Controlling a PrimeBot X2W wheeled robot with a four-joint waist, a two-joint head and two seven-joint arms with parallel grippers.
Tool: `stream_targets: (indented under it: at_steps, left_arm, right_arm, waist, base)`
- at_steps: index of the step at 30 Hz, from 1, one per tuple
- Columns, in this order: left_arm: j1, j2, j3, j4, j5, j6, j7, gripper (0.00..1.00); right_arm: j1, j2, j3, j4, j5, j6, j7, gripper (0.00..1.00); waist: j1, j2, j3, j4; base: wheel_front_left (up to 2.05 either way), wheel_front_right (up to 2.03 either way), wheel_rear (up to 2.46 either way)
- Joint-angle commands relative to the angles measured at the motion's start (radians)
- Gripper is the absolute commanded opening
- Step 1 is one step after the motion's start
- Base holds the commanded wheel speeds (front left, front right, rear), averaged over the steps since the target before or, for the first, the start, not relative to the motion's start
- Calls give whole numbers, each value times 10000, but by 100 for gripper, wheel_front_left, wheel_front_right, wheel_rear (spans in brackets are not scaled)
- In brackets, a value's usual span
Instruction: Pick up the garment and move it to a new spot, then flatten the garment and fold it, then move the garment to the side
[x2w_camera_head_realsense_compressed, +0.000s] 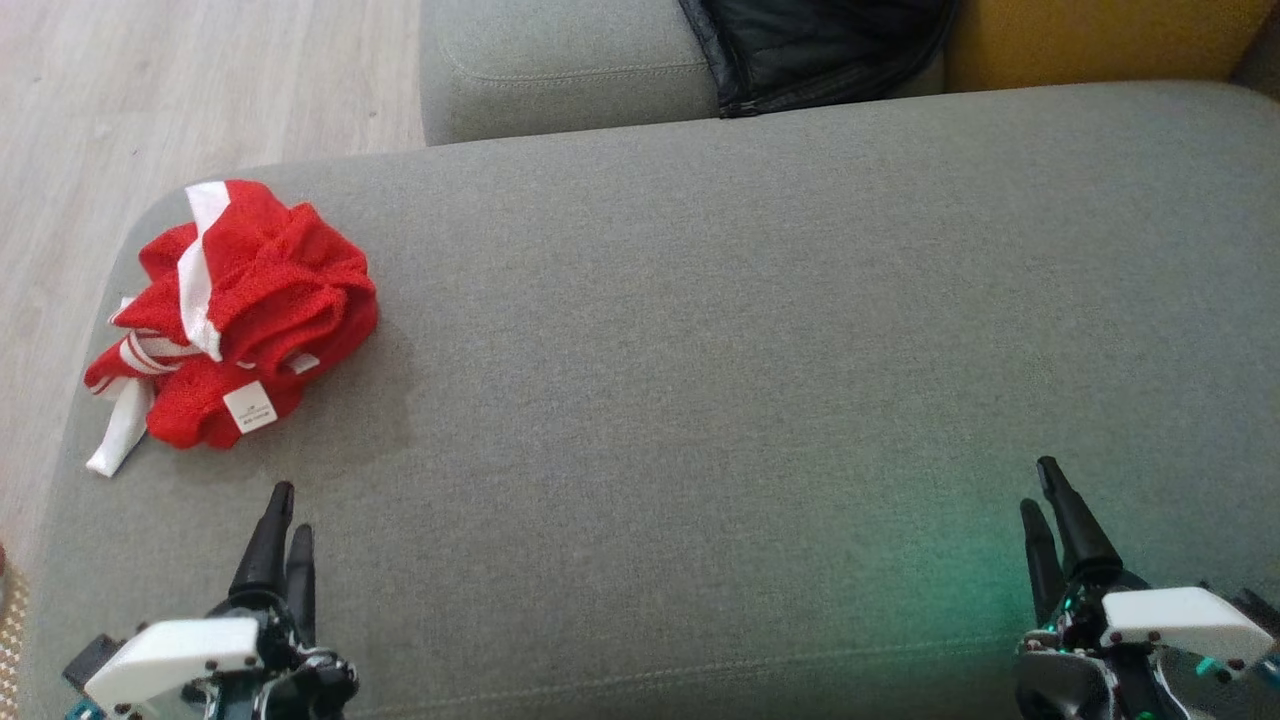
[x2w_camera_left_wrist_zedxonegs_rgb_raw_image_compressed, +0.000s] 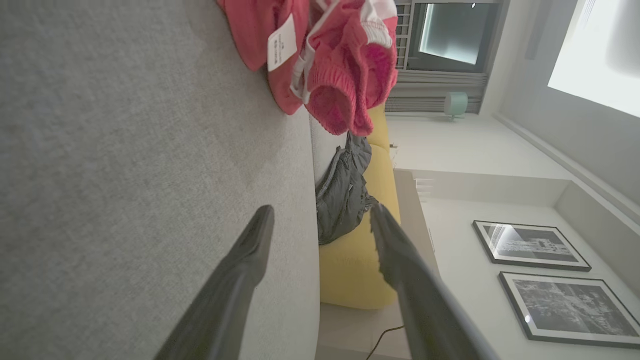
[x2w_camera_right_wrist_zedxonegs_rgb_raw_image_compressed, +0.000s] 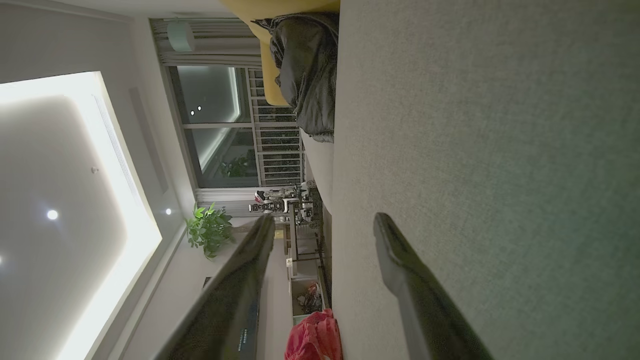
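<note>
The garment (x2w_camera_head_realsense_compressed: 250, 300) is a red knit piece with white stripes and a white label. It lies crumpled in a heap near the left end of the grey seat cushion (x2w_camera_head_realsense_compressed: 700, 350). My left gripper (x2w_camera_head_realsense_compressed: 290, 510) hovers just in front of the heap, open and holding nothing. In the left wrist view the garment (x2w_camera_left_wrist_zedxonegs_rgb_raw_image_compressed: 345, 75) lies beyond the spread fingers of the left gripper (x2w_camera_left_wrist_zedxonegs_rgb_raw_image_compressed: 321, 210). My right gripper (x2w_camera_head_realsense_compressed: 1040, 487) is far off at the lower right, open over bare cushion. In the right wrist view, the right gripper (x2w_camera_right_wrist_zedxonegs_rgb_raw_image_compressed: 325, 217) stands apart and the garment (x2w_camera_right_wrist_zedxonegs_rgb_raw_image_compressed: 312, 340) shows small and distant.
A black jacket (x2w_camera_head_realsense_compressed: 820, 50) lies on the back cushion beside a yellow cushion (x2w_camera_head_realsense_compressed: 1090, 40). Pale wooden floor (x2w_camera_head_realsense_compressed: 150, 90) runs past the seat's rounded left edge, close to the garment.
</note>
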Motion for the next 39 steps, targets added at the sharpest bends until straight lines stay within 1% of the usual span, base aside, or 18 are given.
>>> stream_targets:
  at_steps: [1,6,7,8,19,27,39]
  left_arm:
    - [-471,82,-11,-440,316,-37,-102,100]
    - [-467,85,-26,-615,1053,-31,-219,100]
    - [-469,86,-64,-727,1482,-14,-278,100]
    - [-469,86,-64,-727,1482,-14,-278,100]
    - [-510,95,-597,-1092,3674,436,-629,100]
    - [-559,118,-902,-1257,4685,710,-862,100]
    - [-622,131,-1264,-1589,6207,1049,-1213,100]
  right_arm:
    - [-419,-91,83,-402,-318,10,-145,100]
    - [-444,-90,76,-436,-1065,13,-261,100]
    - [-456,-90,95,-509,-1447,14,-320,100]
    - [-456,-90,95,-509,-1447,14,-320,100]
    - [-486,-94,575,-1002,-3829,22,-668,100]
    - [-495,-96,798,-1234,-4750,28,-899,100]
    - [-570,-101,1221,-1443,-6548,36,-1248,100]
  waist:
    - [0,0,-1,-7]
    - [0,0,9,-20]
    - [0,0,19,-25]
    - [0,0,19,-25]
    - [0,0,49,-27]
    - [0,0,37,-36]
    - [0,0,44,-49]
  base:
    - [0,0,0]
    - [0,0,0]
    - [0,0,0]
    - [0,0,0]
    - [0,0,0]
    - [0,0,0]
    - [0,0,0]
